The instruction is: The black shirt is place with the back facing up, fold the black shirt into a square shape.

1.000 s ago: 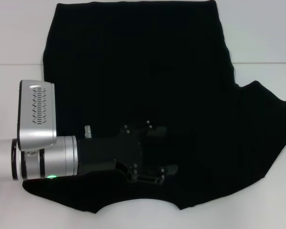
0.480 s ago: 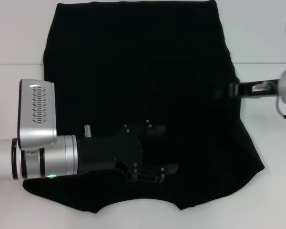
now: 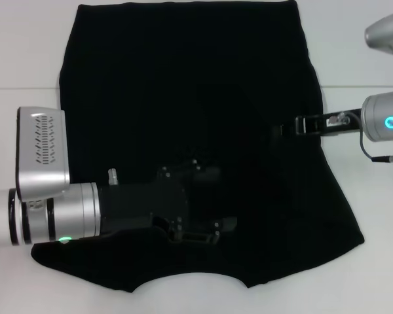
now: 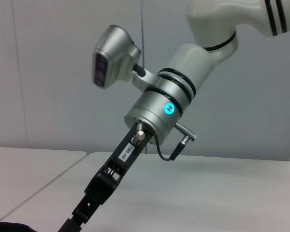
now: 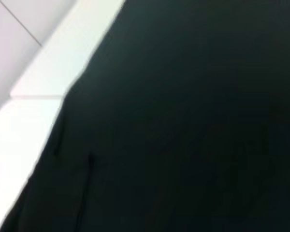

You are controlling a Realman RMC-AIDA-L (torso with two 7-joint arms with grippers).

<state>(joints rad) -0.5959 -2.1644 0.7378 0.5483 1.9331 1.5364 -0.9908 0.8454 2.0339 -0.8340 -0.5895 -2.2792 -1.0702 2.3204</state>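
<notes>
Since half a second ago the right gripper (image 3: 289,126) has been carried a little farther in over the black shirt (image 3: 190,98), from the right edge toward the middle, and more of the right arm's silver wrist has come into the head view; the right sleeve, seen spread out on the table (image 3: 367,59) a second ago, is now folded in, so that the right side of the garment runs as a plain slanted edge. The left gripper (image 3: 213,226) has been shifted slightly toward the left, though it is still held in the air over the near part of the shirt, just above the curved neckline. The shirt itself is spread flat on the white table, filling most of the head view. Black fingers against black cloth are hard to separate, but the left gripper's fingers are apart and the right gripper's together; whether the right's are clamped on fabric cannot be told. In the left wrist view the right gripper's tip is cut off at the frame edge; the right wrist view is filled by dark fabric beside a strip of table.
</notes>
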